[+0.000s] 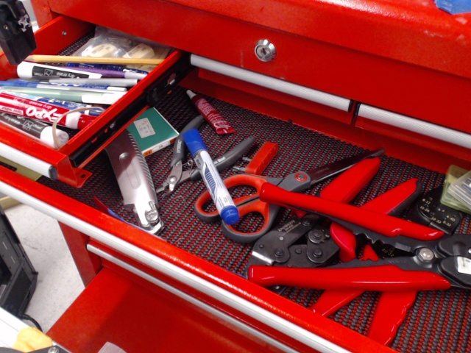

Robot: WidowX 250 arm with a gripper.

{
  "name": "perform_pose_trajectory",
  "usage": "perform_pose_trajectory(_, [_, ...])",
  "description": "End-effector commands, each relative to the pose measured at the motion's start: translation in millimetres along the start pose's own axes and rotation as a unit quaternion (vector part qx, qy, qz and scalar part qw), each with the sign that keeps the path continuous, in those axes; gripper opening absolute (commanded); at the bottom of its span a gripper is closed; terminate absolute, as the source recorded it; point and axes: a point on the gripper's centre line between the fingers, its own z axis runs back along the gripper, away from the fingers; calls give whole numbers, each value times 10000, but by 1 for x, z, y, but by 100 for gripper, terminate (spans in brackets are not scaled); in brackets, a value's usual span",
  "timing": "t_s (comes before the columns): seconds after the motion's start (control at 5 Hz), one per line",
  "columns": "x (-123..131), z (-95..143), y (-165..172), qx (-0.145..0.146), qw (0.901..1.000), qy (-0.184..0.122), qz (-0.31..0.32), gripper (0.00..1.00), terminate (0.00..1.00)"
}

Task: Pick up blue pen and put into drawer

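My black claw (15, 33) hangs at the far left edge, mostly cut off so I cannot tell whether its jaws are apart, above the narrow red metal drawer (110, 121) of markers, while the white-barrelled blue-capped pen (210, 176) lies right of it on the wide drawer's dark ribbed mat (294, 154), touching the red-handled scissors (254, 202).

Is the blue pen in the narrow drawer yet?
No. The blue pen lies in the wide drawer, across the scissors.
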Motion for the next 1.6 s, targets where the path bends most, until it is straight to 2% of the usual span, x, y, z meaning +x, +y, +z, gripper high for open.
perform_pose_trajectory(0.0, [0, 0, 0, 0, 10000, 0, 0, 100, 0])
perform_pose_trajectory(0.2, [8, 14, -49, 276, 9961, 321, 772, 100, 0])
perform_pose_trajectory(0.4, [16, 23, -97, 602, 9821, 442, 1732, 100, 0])
perform_pose_trajectory(0.6, [17, 22, -146, 615, 9703, 453, 2296, 100, 0])
perform_pose_trajectory(0.8, [22, 4, -158, 339, 9630, 505, 2624, 100, 0])
perform_pose_trajectory(1.0, [24, -12, -173, 37, 9514, 625, 3014, 100, 0])
perform_pose_trajectory(1.2, [28, -35, -184, -223, 9404, 596, 3342, 100, 0])
perform_pose_trajectory(1.4, [30, -52, -193, -393, 9353, 525, 3477, 100, 0])
